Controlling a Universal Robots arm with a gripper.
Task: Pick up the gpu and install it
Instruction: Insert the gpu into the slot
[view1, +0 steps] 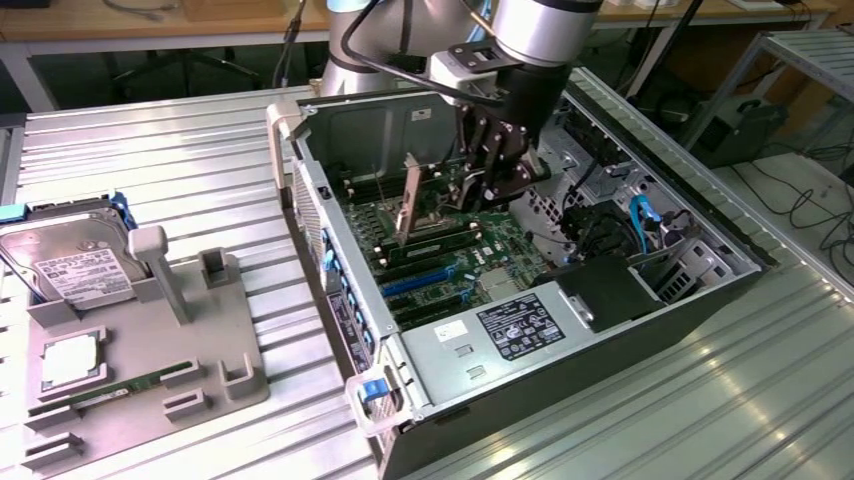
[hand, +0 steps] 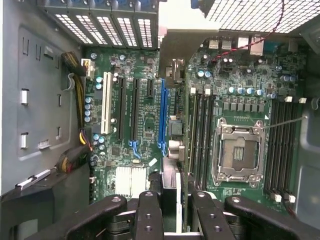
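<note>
**Card held edge-down inside the open computer case**

The open grey metal computer case (view1: 534, 330) lies on its side on the ribbed metal table (view1: 174, 180). Inside it, the green motherboard (hand: 145, 115) shows blue and black expansion slots (hand: 162, 115), a silver processor socket (hand: 238, 155) and rows of black memory slots (hand: 200, 135) just beside the card's path. A bundle of yellow and black cables (hand: 77, 100) runs along the board's left edge in the wrist view. On the exterior view's left, a grey plastic parts holder (view1: 147, 340) carries a silver hard drive with a white label (view1: 74, 265) and a narrow green memory stick (view1: 127, 388).

The silver arm (view1: 547, 30) reaches straight down into the case. Its black gripper (hand: 170, 202) is clamped on the gpu (hand: 172, 75), a thin dark card seen edge-on, standing upright over the motherboard between the blue slot and the memory slots.
</note>
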